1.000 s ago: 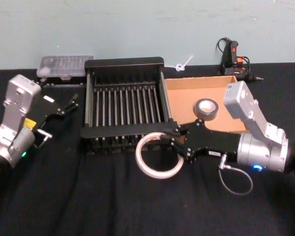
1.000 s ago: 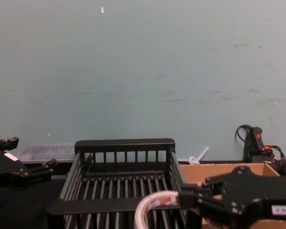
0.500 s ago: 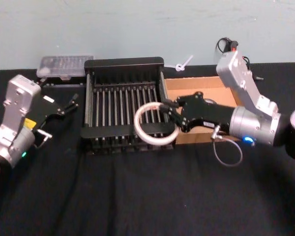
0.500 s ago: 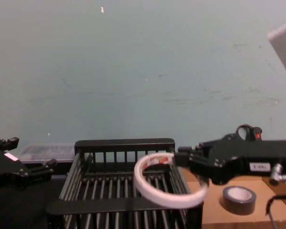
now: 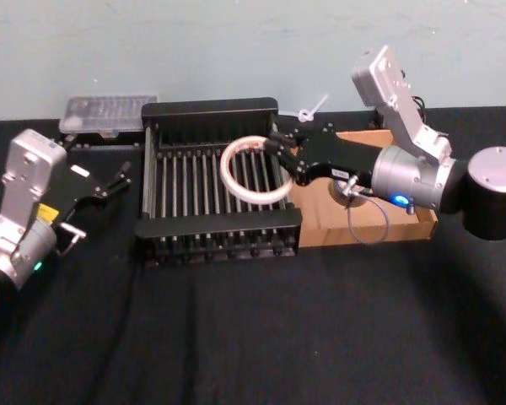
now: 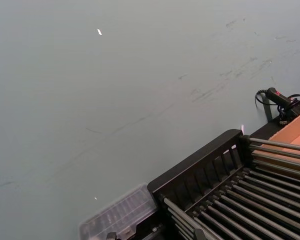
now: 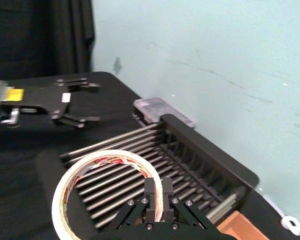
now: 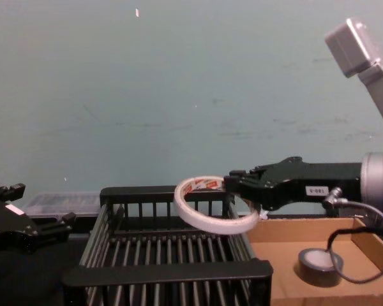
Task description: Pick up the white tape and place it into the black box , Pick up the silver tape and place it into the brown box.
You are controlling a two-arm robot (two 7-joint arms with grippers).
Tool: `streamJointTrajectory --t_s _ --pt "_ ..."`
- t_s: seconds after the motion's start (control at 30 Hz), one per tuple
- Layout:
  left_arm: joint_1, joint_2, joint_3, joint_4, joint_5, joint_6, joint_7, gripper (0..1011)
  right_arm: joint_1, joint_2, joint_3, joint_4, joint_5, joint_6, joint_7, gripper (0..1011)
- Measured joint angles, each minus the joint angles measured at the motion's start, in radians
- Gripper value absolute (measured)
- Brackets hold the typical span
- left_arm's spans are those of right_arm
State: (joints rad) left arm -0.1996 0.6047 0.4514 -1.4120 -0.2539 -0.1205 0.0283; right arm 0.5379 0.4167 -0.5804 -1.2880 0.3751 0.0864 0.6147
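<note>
black box point(image 5: 212, 229) left of brown box point(image 5: 379, 232), touching | silver tape point(image 8: 317, 261) in brown box | white tape point(image 5: 255, 169) above black box | clear case point(image 5: 107, 113) behind-left

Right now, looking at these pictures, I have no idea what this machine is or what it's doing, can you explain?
It's a two-armed robot at a black table. One picture looks down from its head, one forward from its chest, and one comes from each wrist. The right gripper is shut on the white tape, a wide thin ring, holding it in the air above the black box. Beside that is the brown box, with the silver tape already lying inside. The left gripper waits open at the table's left side, holding nothing.
</note>
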Motion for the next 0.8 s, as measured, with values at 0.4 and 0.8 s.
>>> streamJointTrajectory --t_s 0.4,0.8 --pt "0.000 0.000 0.000 0.000 0.000 0.000 0.000 1001 0.082 -0.106 0.003 0.174 -0.035 0.002 -0.057 97" --pt "0.000 0.000 0.000 0.000 0.000 0.000 0.000 1001 0.131 -0.187 -0.012 0.305 -0.098 -0.008 -0.076 96"
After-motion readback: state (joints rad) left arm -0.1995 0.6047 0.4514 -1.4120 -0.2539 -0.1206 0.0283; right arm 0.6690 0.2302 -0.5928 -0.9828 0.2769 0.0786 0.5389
